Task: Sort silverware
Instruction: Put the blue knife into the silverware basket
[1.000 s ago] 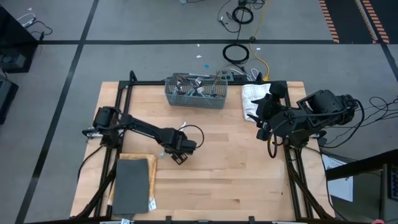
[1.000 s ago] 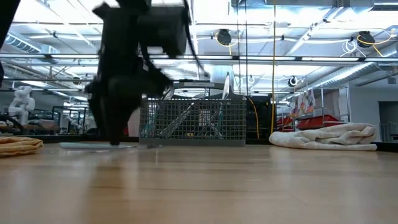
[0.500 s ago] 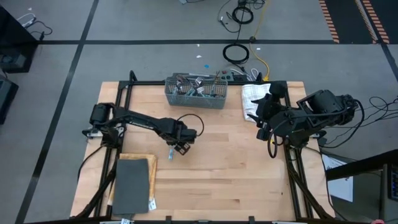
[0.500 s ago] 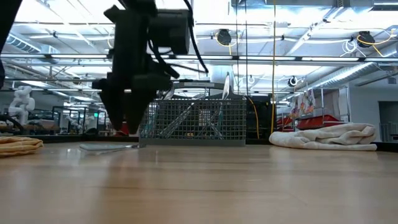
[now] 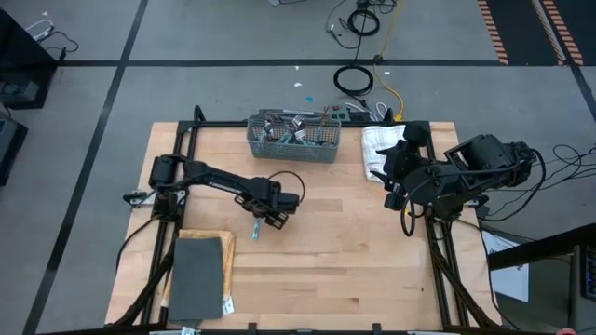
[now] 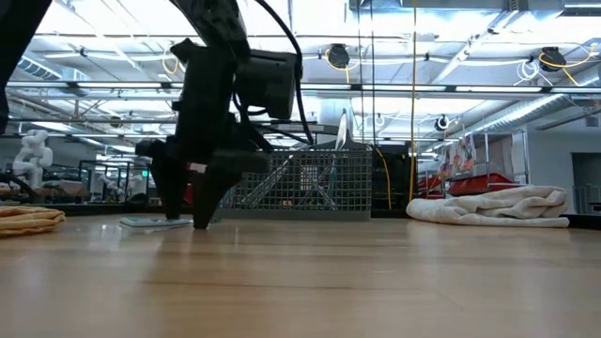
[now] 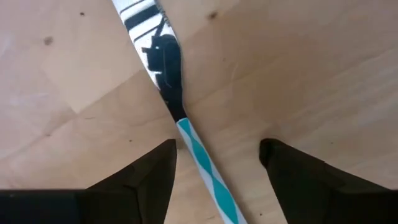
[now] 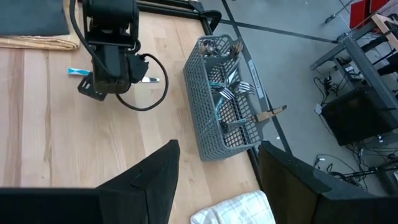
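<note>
One piece of silverware, a knife (image 7: 163, 59) with a shiny flat blade and a light blue-and-white handle (image 5: 255, 229), lies flat on the wood left of the table's middle. My left gripper (image 5: 269, 215) hovers low over it, open. Its two fingers stand either side of the handle (image 7: 205, 165) without touching. More silverware stands in the grey mesh basket (image 5: 292, 136) at the far edge. My right gripper (image 5: 386, 176) waits, open, at the right edge by the white towel (image 5: 380, 144).
A dark grey mat (image 5: 198, 277) lies on a tan cloth at the near left corner. The basket (image 6: 300, 183) and the towel (image 6: 493, 207) line the far edge. Bare wood spreads between the two arms. Black frame rails run along the table's sides.
My left gripper has stayed low over the table beside the mat and shifted a little toward the far and right edges. The knife now shows lying on the wood below it. The right arm has kept still.
</note>
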{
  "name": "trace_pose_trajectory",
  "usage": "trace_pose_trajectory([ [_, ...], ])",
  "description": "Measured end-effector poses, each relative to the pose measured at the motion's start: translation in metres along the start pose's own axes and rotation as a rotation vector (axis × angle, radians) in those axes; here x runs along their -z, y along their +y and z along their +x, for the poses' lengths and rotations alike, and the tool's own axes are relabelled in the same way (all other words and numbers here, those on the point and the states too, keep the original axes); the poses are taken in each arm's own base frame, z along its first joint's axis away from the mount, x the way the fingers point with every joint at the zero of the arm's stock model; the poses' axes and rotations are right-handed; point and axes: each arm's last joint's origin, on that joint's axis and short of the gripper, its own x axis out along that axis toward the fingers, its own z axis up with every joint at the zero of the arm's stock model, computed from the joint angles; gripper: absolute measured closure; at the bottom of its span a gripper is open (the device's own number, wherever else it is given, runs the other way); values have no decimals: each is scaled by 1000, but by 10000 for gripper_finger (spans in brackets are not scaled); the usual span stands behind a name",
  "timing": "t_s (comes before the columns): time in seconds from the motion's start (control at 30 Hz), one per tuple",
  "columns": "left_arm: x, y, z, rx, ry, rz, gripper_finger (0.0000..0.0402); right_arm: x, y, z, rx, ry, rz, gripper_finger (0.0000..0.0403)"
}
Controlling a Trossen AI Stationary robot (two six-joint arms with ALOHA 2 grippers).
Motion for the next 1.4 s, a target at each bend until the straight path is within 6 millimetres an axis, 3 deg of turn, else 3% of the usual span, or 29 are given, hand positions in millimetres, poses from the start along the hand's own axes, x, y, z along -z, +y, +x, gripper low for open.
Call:
trace_pose_trajectory([
  [0.13,-1,0,16,52,42,-3,183,0,0,0,-1,0,1,200],
  [0.4,-6,10,27,35,16,-25,359,0,1,0,-35,12,14,200],
  [0.47,-7,11,27,44,17,-12,384,1,2,0,-56,19,23,200],
  [0.63,-2,9,23,47,20,17,385,1,3,0,-99,33,26,200],
  [1.17,15,4,-43,246,-186,1,389,1,4,-1,-97,28,6,200],
  [1.4,12,9,-78,337,-446,-85,389,1,7,-9,-50,-35,4,200],
])
